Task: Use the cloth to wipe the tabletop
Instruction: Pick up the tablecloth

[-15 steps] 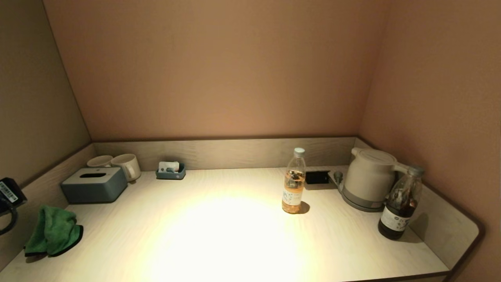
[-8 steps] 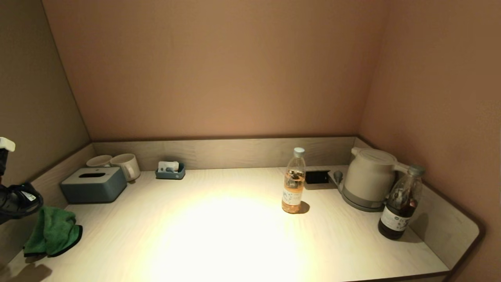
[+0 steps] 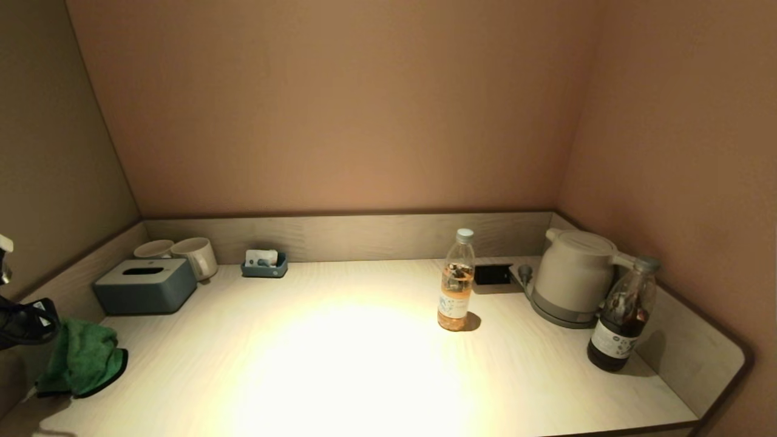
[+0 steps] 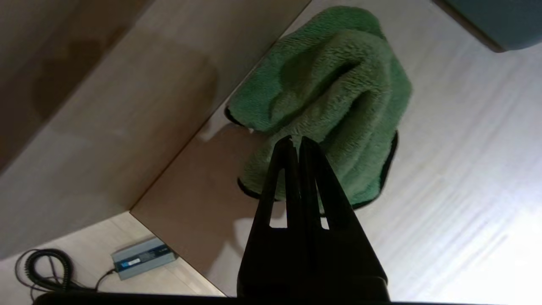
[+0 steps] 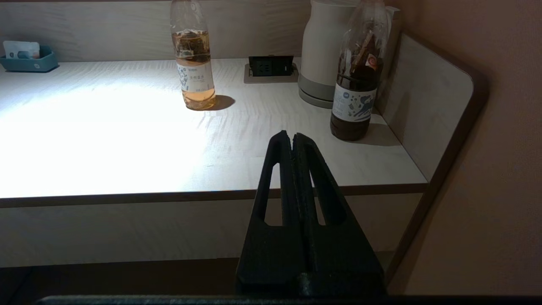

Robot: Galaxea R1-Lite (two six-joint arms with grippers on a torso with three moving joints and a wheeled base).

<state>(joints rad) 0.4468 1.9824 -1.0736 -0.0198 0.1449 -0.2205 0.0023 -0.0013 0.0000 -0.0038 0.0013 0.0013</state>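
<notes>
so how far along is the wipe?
Barely started. The green cloth lies bunched at the tabletop's left edge, not yet gripped. The left gripper hangs over it, fingers shut. The right gripper is parked, shut, higher than the tabletop. Grasping and all the wiping remain.

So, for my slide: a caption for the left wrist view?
Left pincer, shut, poised above the crumpled green cloth near the tabletop edge.

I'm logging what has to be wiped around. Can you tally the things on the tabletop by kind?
Bottles: 2
Mugs: 2
Kettle: 1
Tissue box: 1
Small tray: 1
Cloth: 1
Total: 8
</notes>
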